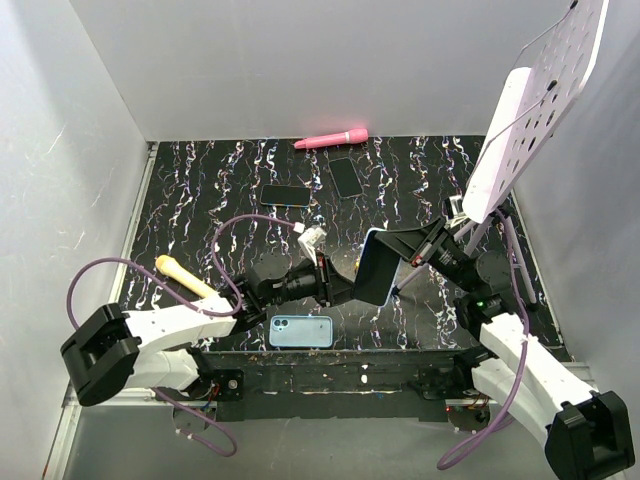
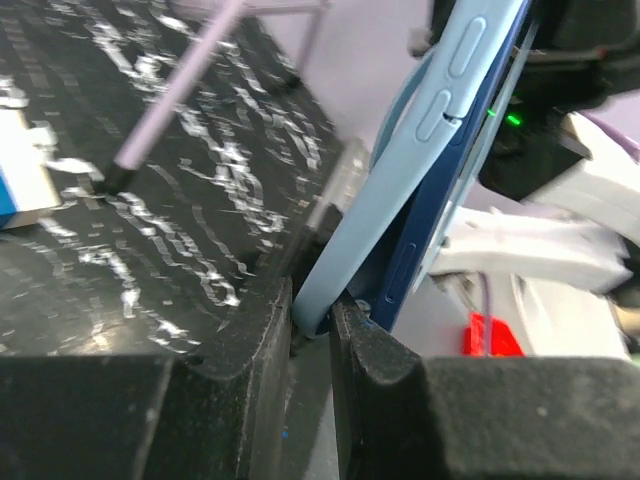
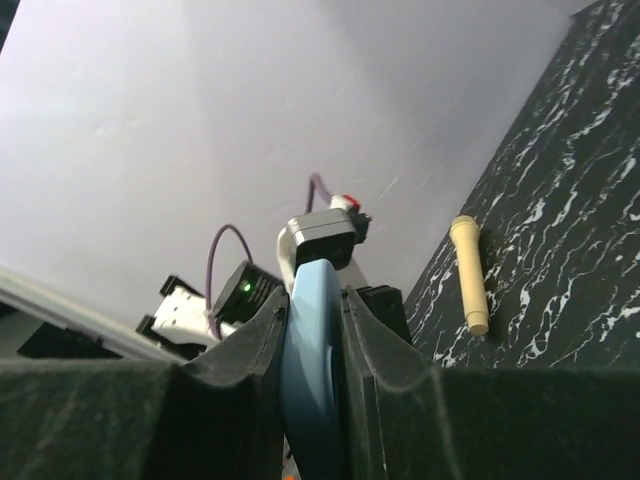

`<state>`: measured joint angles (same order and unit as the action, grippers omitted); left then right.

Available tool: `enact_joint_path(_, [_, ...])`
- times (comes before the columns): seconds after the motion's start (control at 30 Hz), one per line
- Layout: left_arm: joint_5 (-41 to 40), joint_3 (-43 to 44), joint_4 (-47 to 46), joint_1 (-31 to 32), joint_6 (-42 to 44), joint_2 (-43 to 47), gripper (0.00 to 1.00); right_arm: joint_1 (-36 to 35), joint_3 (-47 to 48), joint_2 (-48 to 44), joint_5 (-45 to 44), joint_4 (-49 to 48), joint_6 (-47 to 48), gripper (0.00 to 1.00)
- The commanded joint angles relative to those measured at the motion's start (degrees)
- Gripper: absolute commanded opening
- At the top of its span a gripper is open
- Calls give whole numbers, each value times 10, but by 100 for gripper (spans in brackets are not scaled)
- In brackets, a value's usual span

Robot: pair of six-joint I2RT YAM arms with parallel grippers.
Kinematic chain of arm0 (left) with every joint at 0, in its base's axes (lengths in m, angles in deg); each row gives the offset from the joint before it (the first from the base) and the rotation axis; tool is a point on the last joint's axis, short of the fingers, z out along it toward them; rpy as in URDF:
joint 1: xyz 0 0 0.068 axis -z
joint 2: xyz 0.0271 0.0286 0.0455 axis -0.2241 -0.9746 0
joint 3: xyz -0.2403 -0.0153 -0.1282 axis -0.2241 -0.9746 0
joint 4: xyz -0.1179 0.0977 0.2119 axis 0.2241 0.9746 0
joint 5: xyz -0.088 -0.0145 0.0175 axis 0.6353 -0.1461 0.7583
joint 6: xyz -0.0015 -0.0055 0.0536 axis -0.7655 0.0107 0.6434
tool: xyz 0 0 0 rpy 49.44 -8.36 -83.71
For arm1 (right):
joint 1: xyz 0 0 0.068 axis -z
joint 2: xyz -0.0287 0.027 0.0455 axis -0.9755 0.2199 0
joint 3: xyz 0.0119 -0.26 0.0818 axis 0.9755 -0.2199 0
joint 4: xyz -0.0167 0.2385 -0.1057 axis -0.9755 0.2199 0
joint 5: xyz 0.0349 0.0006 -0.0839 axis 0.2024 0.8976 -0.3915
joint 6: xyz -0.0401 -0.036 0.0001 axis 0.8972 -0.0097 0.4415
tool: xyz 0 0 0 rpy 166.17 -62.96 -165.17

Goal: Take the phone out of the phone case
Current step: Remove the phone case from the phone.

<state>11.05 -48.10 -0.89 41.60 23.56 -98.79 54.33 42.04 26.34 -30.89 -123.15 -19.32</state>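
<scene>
The light blue case (image 1: 377, 265) is held on edge in the air above the near middle of the counter (image 1: 200, 200), and the left wrist view shows the dark blue phone (image 2: 448, 190) standing slightly off the case's lip at the lower end. The left tool (image 2: 312, 310), its arm stretched low from 8 o'clock, is clamped on the case's lower edge. The right tool (image 3: 315, 300), wrist bent back from an elbow at 4 o'clock, is clamped across the opposite end. A spare blue handset (image 1: 300, 330) lies flat at 7 o'clock, and a tan handle (image 1: 185, 277) lies at 9 o'clock.
</scene>
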Motion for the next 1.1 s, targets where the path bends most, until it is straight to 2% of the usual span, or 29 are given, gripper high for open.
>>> enact_joint_path(0.0, [-415,25,191,-11,75,-8,0,-47,-4,-27,-10,-9,-160,1])
enact_joint_path(0.1, [-520,44,259,-9,78,-27,0,-52,-25,-31,-57,-18,-204,1])
enact_joint_path(0.27, [-563,28,273,-1,69,-24,0,-55,-55,-30,-123,-63,-246,1])
enact_joint_path(0.4, [-472,14,245,-2,84,11,0,-56,-56,-1,-118,-81,-230,1])
enact_joint_path(0.53, [-316,8,238,-9,94,68,0,-57,-64,19,-95,-112,-227,1])
enact_joint_path(0.57, [-268,13,249,-10,97,76,6,-56,-59,21,-86,-97,-207,1])
enact_joint_path(0.6, [-235,23,274,-10,93,85,20,-54,-52,24,-68,-88,-189,1])
enact_joint_path(0.67, [-184,32,308,-10,88,103,39,-54,-41,23,-45,-65,-141,1])
enact_joint_path(0.73, [-151,23,343,-11,91,134,53,-53,-36,15,-34,-31,-98,1])
enact_joint_path(0.83, [-146,3,384,-12,111,207,67,-47,-34,7,-21,-16,-50,1])
enact_joint_path(1.0, [-189,30,526,-15,152,305,75,-40,-21,-4,-25,50,11,1])
enact_joint_path(1.07, [-215,53,580,-16,157,328,74,-39,-16,0,-23,50,21,1])
